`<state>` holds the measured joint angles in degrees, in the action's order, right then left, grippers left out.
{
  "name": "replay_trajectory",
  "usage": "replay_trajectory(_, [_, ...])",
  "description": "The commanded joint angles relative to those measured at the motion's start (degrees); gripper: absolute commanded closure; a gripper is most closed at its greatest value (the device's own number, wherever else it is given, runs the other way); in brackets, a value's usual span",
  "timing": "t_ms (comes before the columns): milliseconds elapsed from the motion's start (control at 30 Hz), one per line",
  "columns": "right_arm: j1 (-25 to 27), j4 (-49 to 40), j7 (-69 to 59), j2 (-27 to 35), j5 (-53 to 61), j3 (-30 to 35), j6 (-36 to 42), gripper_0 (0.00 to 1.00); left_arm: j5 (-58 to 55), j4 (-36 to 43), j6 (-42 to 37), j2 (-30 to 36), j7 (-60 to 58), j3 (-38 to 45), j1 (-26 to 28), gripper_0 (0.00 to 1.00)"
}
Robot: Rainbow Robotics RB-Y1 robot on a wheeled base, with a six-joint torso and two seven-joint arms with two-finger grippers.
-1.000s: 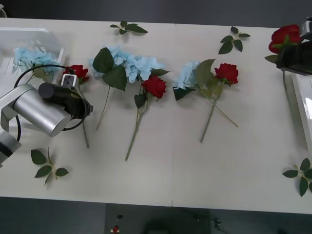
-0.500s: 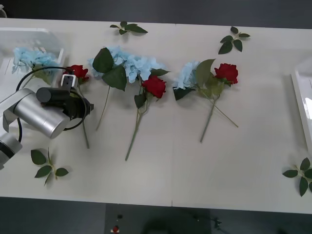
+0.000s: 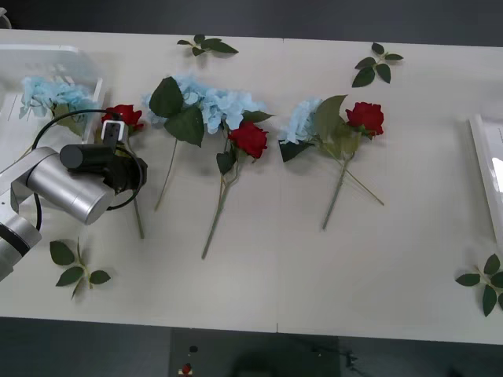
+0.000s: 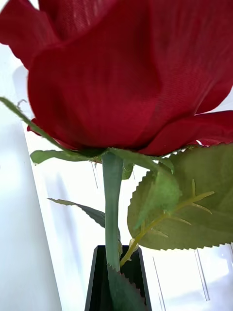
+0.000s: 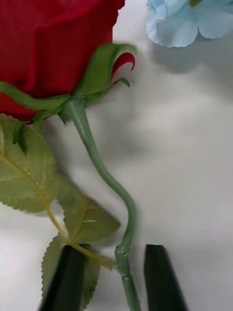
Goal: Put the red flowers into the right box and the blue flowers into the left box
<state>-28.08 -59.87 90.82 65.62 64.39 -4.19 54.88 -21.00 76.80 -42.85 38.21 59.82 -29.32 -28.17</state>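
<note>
- Left gripper [image 5: 114, 279] near the table's [image 3: 314, 275] left edge; fingers parted narrowly astride a red rose's [image 5: 58, 48] stem
- Right gripper [image 4: 116, 279] clamps another red rose [image 4: 131, 73] by its stem over the right box [image 4: 63, 204]

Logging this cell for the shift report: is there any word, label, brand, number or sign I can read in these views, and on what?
None: no readable text in these views.
The red flowers, blue flowers, table, left box and right box bear no writing.
The small grey tag on the left gripper is too small to read.
</note>
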Motion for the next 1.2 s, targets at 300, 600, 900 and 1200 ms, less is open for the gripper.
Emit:
replay_trajectory(300, [-1.19,-0.16,1.73,2.06,0.04,0.42,-2.05,1.0,1.23,14.17,5.76,4.15,1.97,5.15,3.38,1.0])
replay_trajectory(600, [-1.19,-0.16,0.94,1.97,0.21,0.42,-2.05,0.81,5.36,32.8,6.2,7.32,2.14,17.28,16.74,1.0])
replay_trajectory(900, [-1.19,-0.16,0.5,1.97,0.3,0.42,-2.32,0.0,0.0,40.88,19.48,7.84,2.85,19.57,23.16,1.0])
replay_trajectory(1200, [-1.1,-0.25,0.85,1.97,6.01,0.5,-2.32,0.0,-0.88,43.17,31.6,7.84,3.2,12.89,20.26,1.0])
